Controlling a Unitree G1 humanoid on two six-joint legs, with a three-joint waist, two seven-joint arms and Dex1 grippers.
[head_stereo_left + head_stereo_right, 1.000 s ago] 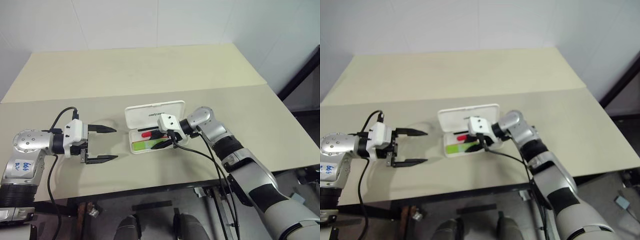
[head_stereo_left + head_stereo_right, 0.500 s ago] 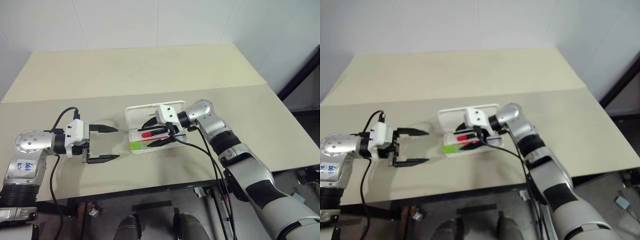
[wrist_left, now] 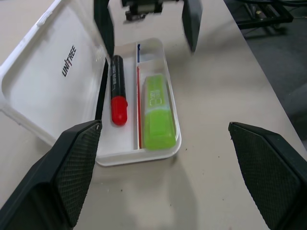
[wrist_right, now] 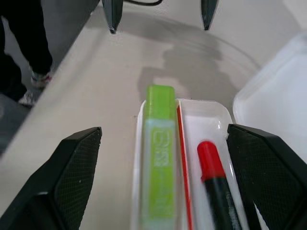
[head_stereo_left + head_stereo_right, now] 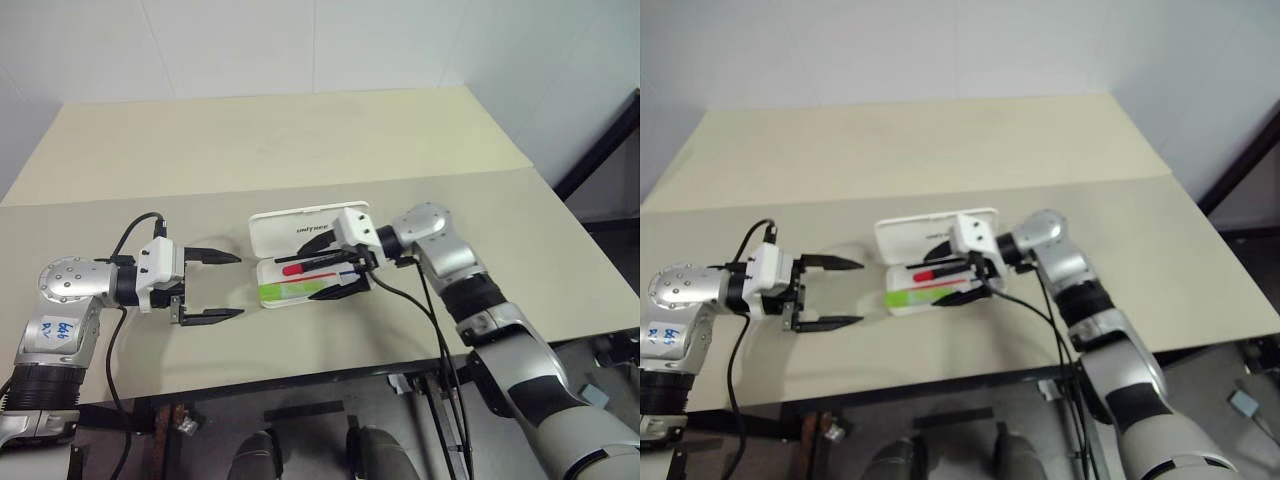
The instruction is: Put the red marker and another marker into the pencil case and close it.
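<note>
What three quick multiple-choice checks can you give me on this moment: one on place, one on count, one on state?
1. Where is the red marker?
A. On the table beside the case
B. Inside the pencil case, in the compartment next to the lid
C. Held in the right pincer

2. How many markers lie in the case?
A. One
B. Two
C. Three

3. What state is the pencil case in?
A. Lid open
B. Lid shut
C. Lid half lowered by the left pincer

Answers: 1 B, the left wrist view shows it between the lid and the red-and-blue stripe. 2 B, the red marker and the green highlighter lie side by side, one on each side of the stripe. 3 A, the lid lies back flat on the table, while the right pincer stands open over the tray and the left pincer is open and apart from it.
</note>
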